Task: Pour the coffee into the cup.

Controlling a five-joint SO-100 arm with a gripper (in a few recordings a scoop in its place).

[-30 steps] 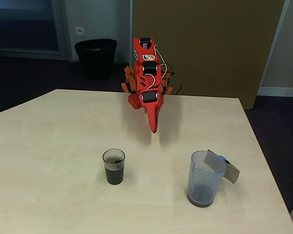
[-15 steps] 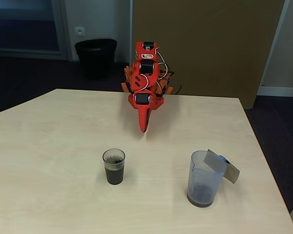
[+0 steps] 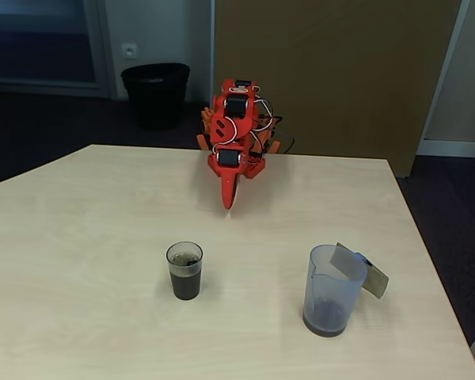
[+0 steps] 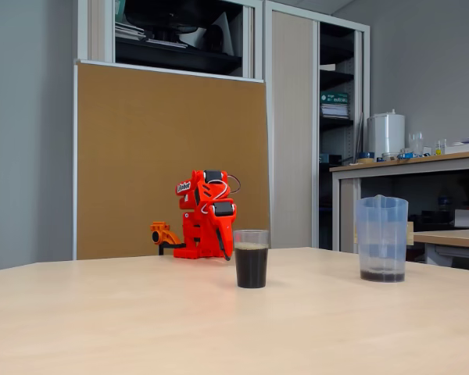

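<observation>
While the cup (image 3: 185, 270) stood upright mid-table, near-full of coffee (image 4: 251, 268), the jug (image 3: 330, 290) stood well right, handle pointing right. Gripper (image 3: 228, 199) pointed down at far edge, fingers apparently together. Arm's white label unreadable.

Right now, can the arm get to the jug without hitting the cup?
Probably yes. The jug stands well apart from the cup, and the table between arm and jug is bare.
</observation>
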